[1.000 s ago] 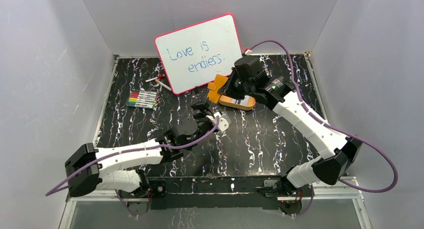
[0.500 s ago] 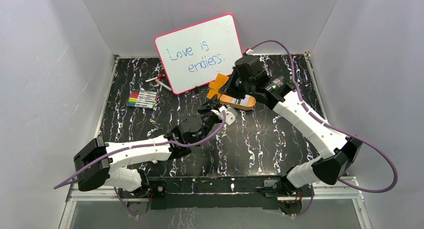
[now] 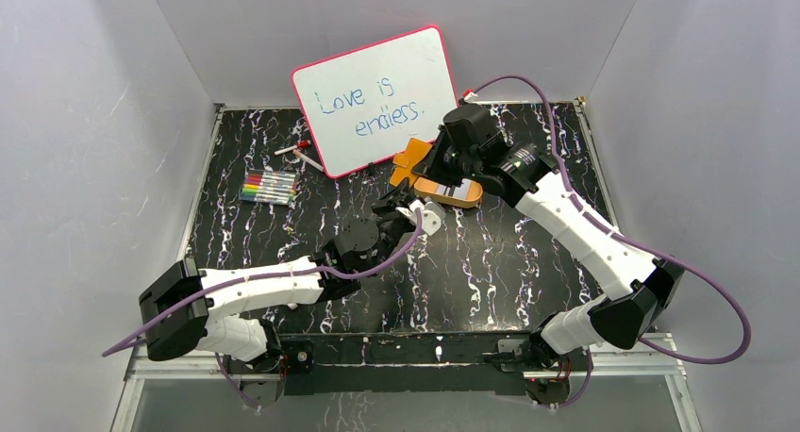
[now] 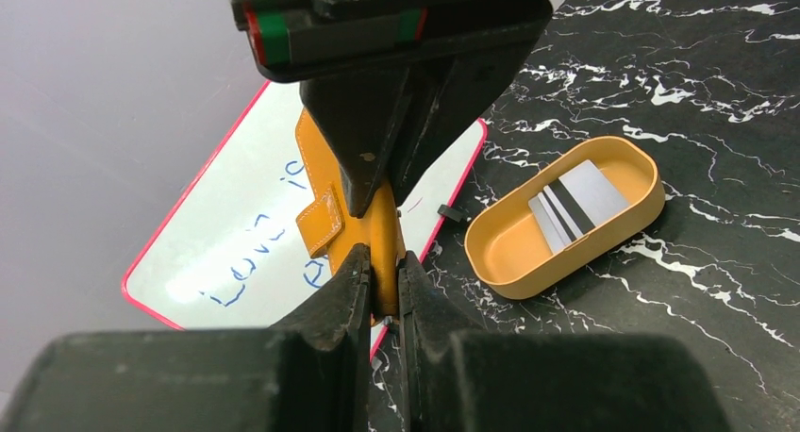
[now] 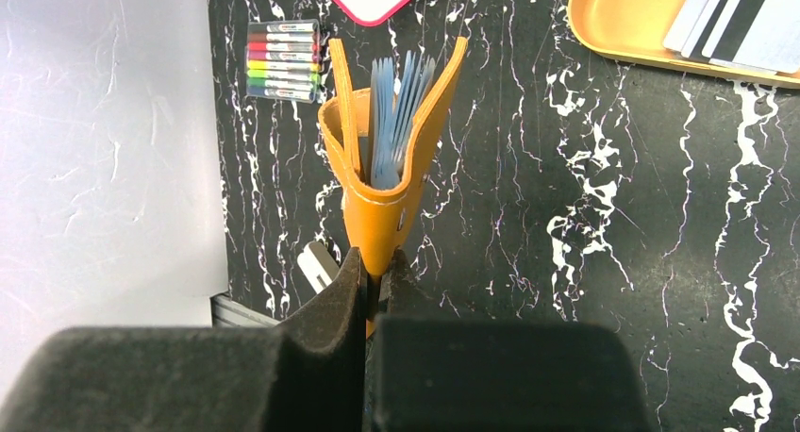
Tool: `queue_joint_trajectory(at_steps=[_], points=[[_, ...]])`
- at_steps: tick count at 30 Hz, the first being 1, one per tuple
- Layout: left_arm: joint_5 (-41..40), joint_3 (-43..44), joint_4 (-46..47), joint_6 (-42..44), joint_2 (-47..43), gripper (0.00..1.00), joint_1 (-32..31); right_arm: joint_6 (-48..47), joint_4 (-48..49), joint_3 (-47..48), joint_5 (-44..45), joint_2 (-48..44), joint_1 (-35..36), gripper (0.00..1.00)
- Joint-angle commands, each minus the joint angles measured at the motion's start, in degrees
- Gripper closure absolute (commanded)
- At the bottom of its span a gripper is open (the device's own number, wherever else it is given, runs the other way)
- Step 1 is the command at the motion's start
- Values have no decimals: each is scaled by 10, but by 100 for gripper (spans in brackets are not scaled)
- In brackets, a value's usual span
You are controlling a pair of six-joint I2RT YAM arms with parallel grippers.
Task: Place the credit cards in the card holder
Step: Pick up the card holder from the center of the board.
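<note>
Two claws pinched the card holder (image 5: 379, 215) at once, holding it up off the surface (image 3: 491, 262) near the orange oval tray (image 4: 509, 248). Right claw (image 5: 373, 276) was clamped tight on the folded spine, the holder splayed in a V with clear sleeves fanned inside. Left claw (image 4: 382, 276) was closed narrowly on an orange edge of the same holder, facing the right one. Credit cards (image 4: 575, 201) lay overlapped inside the tray, dark stripes up. Pink-framed whiteboard (image 3: 375, 97) leaned behind; markers (image 3: 270, 187) lay far left
</note>
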Motion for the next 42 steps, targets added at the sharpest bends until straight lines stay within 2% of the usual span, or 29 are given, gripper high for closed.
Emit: queue_joint_trajectory(at_steps=[1, 10, 16, 20, 28, 33, 37, 42], points=[[-14, -10, 34, -17, -26, 100, 9, -4, 17, 13, 3, -37, 1, 100], [-9, -29, 35, -64, -48, 100, 25, -4, 17, -16, 3, -57, 2, 100], [-2, -32, 33, -74, -54, 100, 26, -4, 17, -69, 3, -77, 1, 100], [-4, -35, 34, -77, -54, 100, 27, -4, 17, -32, 3, -71, 1, 100], [0, -32, 34, -80, -47, 100, 32, -4, 17, -41, 3, -73, 1, 100], [-1, -32, 34, -85, -48, 100, 33, -4, 17, -110, 3, -115, 0, 100], [-4, -40, 34, -92, -53, 100, 39, -4, 17, -117, 3, -138, 1, 100], [-4, -49, 31, -117, -72, 100, 52, -4, 17, -176, 3, -194, 0, 100]])
